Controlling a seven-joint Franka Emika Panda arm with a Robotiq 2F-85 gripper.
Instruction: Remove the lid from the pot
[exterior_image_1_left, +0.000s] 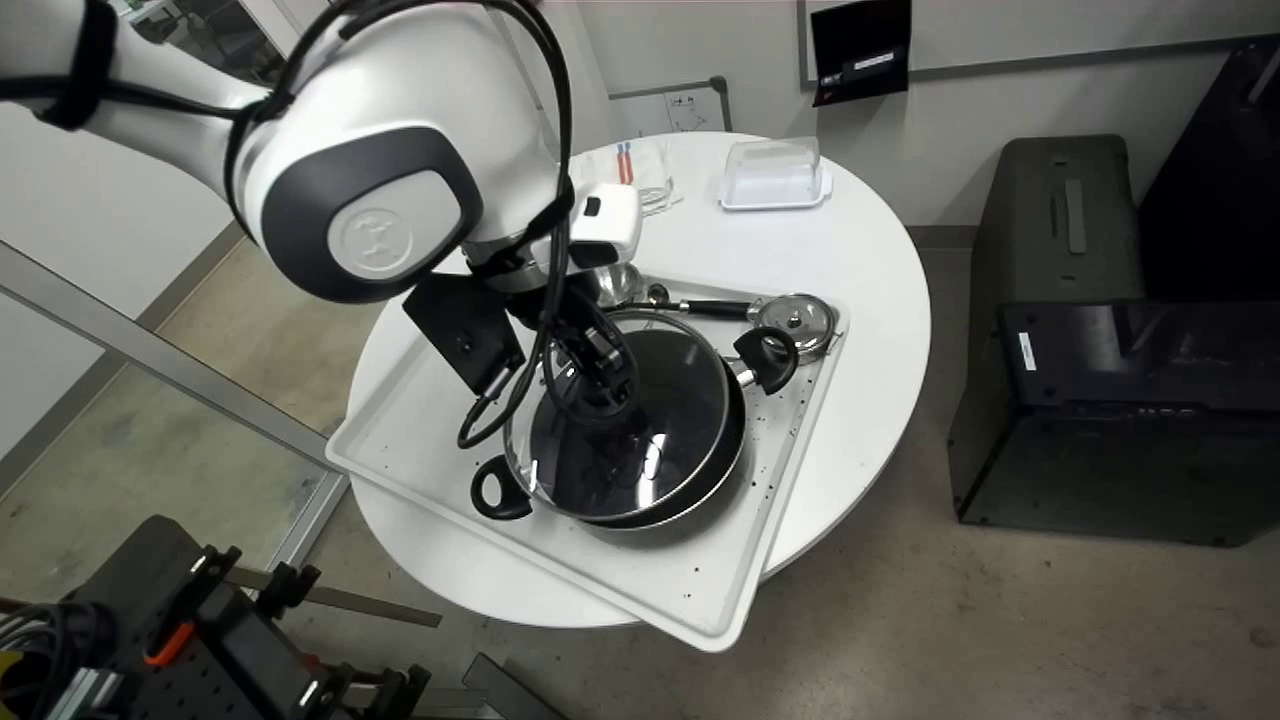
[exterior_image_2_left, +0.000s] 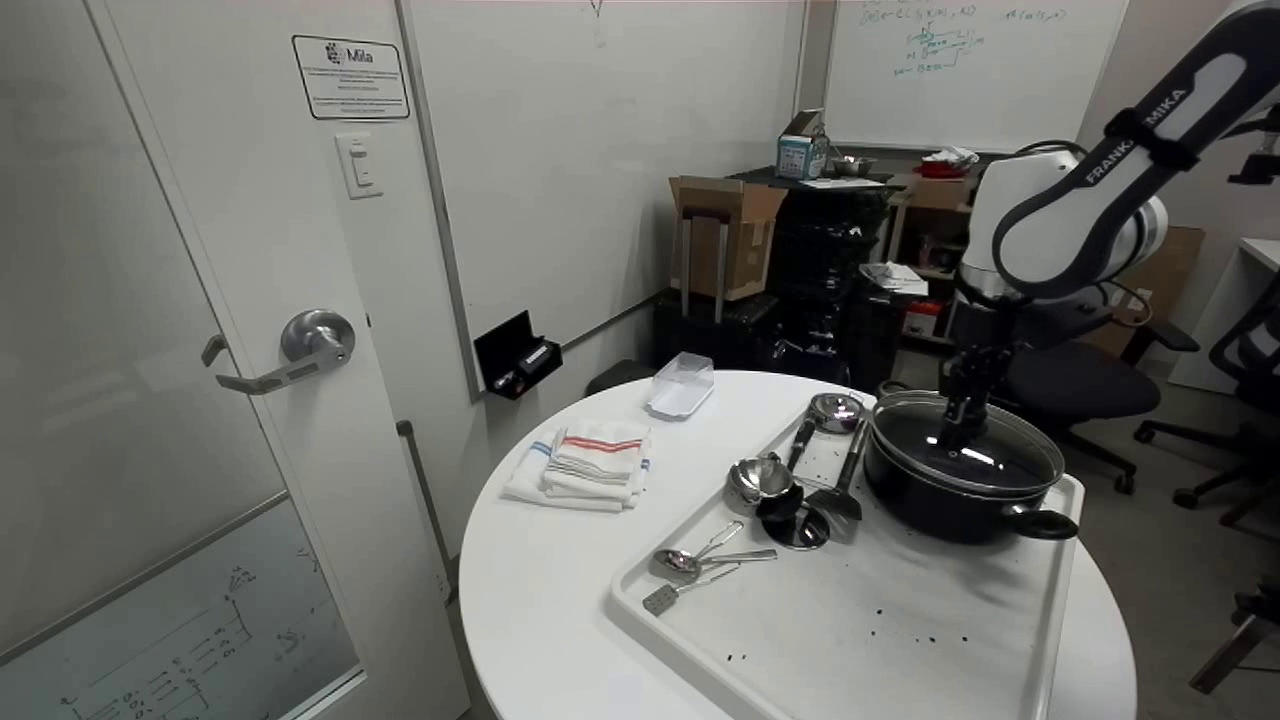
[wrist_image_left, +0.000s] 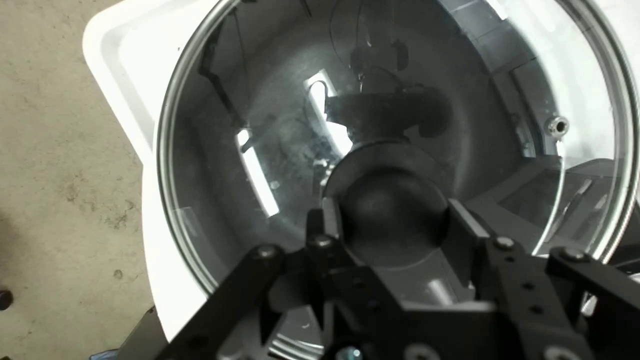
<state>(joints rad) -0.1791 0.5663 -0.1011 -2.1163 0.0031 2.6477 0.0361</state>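
The lid (exterior_image_1_left: 690, 370) is a clear glass disc with a metal rim; it also shows in an exterior view (exterior_image_2_left: 1015, 445) and in the wrist view (wrist_image_left: 280, 150). It sits over the black pot (exterior_image_1_left: 738, 440) but is not lined up with it; white tray shows through one side of the glass. The pot (exterior_image_2_left: 930, 505) stands on the white tray (exterior_image_1_left: 705, 590). Whether the rims touch I cannot tell. My gripper (wrist_image_left: 397, 225) has its fingers on both sides of the dark knob (wrist_image_left: 390, 205) and appears shut on it. In the exterior views the gripper (exterior_image_2_left: 962, 430) covers the knob.
Steel-headed utensils with black handles (exterior_image_2_left: 803, 440) and several small spoons (exterior_image_2_left: 680, 562) lie on the tray beside the pot. Folded towels (exterior_image_2_left: 595, 465) and a clear plastic box (exterior_image_1_left: 772, 175) are on the round white table (exterior_image_1_left: 870, 270). Black pot handles (exterior_image_1_left: 768, 360) stick out.
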